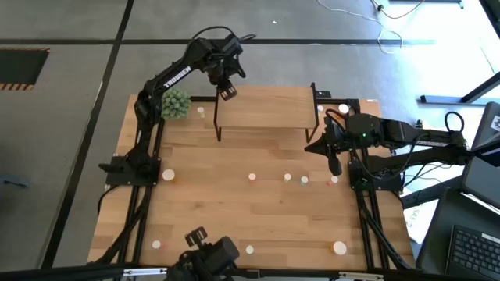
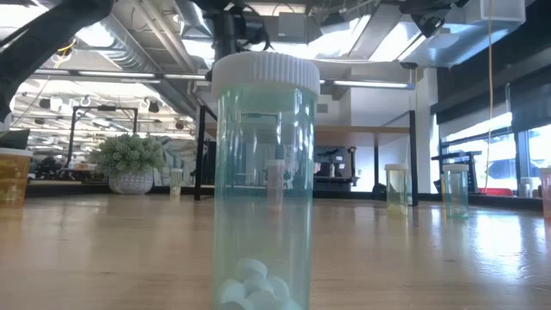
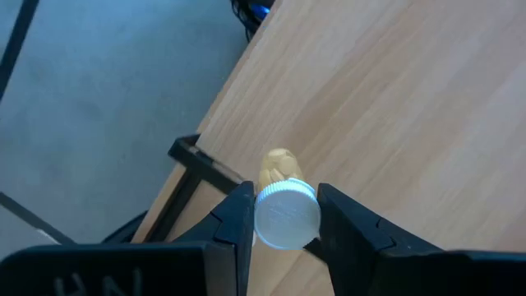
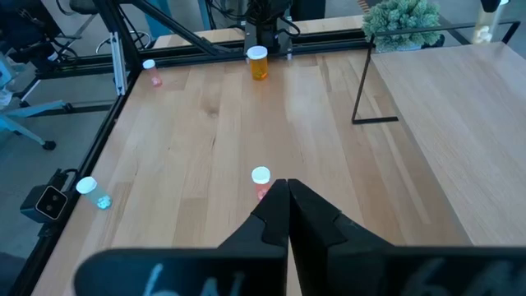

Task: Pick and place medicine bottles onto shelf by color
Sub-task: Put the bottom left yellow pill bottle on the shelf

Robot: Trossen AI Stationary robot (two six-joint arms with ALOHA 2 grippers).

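Note:
My left gripper (image 1: 226, 92) hangs over the far left corner of the shelf (image 1: 266, 109), shut on a small yellowish medicine bottle (image 3: 278, 164) with a white cap. My right gripper (image 1: 334, 164) waits shut just beyond the shelf's right end, holding nothing. Several small bottles stand upright on the tabletop before the shelf, among them a pink one (image 4: 260, 177) just ahead of the right fingers. A green bottle (image 2: 263, 172) stands close to the low camera. My left gripper pinches the bottle at its white cap (image 3: 306, 197), one finger (image 3: 238, 218) on each side. The fingers come from above, pointing steeply down. The bottle hangs upright below them over the shelf's corner; whether its base touches the board I cannot tell.
A green spiky plant ball (image 1: 176, 104) sits left of the shelf, close to the left arm. A larger orange bottle (image 1: 340, 247) stands near the table's front right, more bottles near the front edge (image 1: 250, 250) and the left side (image 1: 168, 176). The shelf's black legs (image 4: 362, 82) stand on the table.

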